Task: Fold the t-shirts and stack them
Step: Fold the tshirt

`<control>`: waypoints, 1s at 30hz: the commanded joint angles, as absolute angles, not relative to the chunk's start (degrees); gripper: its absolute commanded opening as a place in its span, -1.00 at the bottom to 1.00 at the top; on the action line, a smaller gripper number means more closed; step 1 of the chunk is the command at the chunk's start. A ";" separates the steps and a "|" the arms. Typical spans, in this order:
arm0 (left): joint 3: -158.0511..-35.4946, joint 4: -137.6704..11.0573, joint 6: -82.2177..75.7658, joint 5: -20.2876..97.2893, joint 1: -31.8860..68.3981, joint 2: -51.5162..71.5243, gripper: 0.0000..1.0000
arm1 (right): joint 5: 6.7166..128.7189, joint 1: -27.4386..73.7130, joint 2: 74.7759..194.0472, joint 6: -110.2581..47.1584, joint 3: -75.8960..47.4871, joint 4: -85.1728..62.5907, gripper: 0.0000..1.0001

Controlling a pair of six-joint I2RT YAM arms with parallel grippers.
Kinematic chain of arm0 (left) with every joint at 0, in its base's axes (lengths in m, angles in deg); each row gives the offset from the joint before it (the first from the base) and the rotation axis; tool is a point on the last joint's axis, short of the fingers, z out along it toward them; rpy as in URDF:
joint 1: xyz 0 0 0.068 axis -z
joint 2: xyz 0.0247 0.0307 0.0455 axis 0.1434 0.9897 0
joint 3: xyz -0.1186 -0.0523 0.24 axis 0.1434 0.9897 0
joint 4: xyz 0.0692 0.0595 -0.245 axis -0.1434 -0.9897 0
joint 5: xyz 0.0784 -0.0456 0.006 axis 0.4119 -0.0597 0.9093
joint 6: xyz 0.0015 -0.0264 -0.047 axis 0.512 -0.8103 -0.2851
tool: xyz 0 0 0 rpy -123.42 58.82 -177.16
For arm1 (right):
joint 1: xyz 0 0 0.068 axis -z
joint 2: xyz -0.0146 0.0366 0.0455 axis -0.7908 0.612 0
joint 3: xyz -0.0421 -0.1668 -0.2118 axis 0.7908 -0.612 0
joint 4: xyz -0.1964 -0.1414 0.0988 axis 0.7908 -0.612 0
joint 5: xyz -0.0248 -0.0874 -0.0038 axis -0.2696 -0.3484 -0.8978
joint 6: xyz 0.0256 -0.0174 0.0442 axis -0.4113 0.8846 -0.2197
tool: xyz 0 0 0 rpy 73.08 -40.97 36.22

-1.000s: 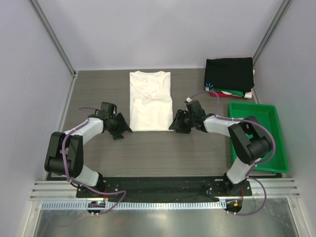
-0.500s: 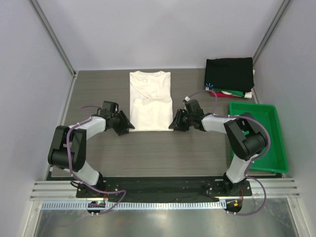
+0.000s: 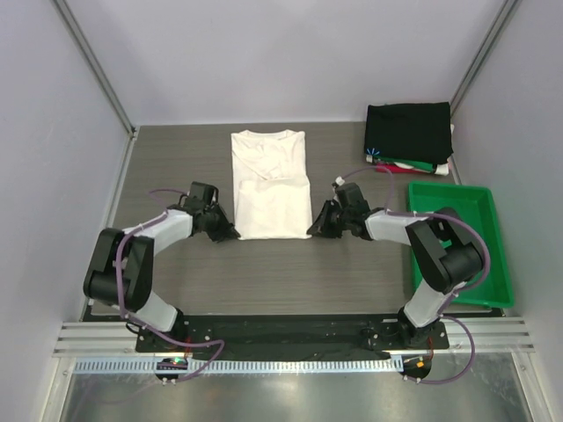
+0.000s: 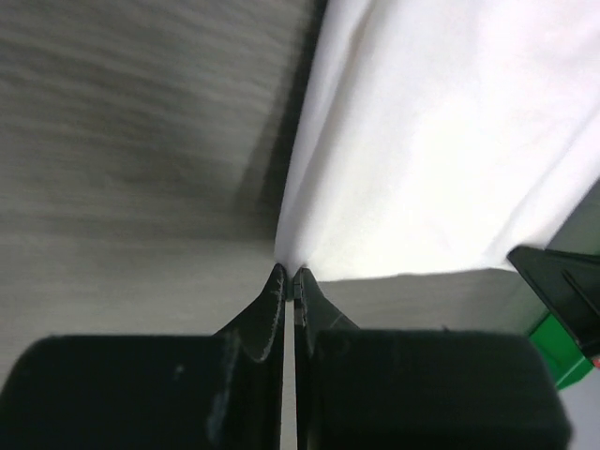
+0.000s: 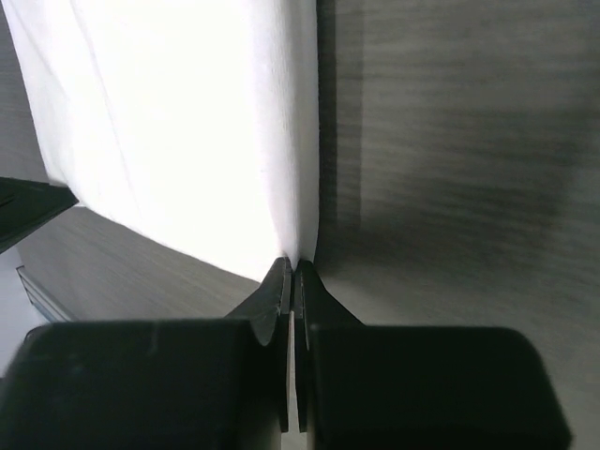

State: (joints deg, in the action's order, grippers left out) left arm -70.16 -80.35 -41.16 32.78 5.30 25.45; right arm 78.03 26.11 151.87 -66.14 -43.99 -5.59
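Currently, left gripper (image 3: 233, 233) pinches the white t-shirt (image 3: 268, 180) at its 7 o'clock corner; right gripper (image 3: 313, 230) clamps the 5 o'clock corner.

Two matching robot arms, the left arm (image 3: 119, 268) and the right arm (image 3: 444, 255), each made of chunky black joint housings linked by pale grey segments. A thin purple cable (image 3: 163, 192) loops along each arm. The left gripper (image 4: 289, 274) and right gripper (image 5: 292, 264) have blocky black bodies with wedge-shaped black fingers.

Green plastic tray (image 3: 482, 207) on right of grey wood-grain table (image 3: 290, 272), pale walls (image 3: 290, 61) behind
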 commanded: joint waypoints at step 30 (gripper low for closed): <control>-89.19 -120.00 -42.63 59.07 24.46 -5.22 -1.00 | 73.25 24.12 121.43 -64.92 -34.22 -43.83 -0.98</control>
State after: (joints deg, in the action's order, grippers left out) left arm -84.85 -119.08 -46.78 54.53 26.41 -7.54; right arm 73.49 20.56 118.63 -70.21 -38.73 -42.44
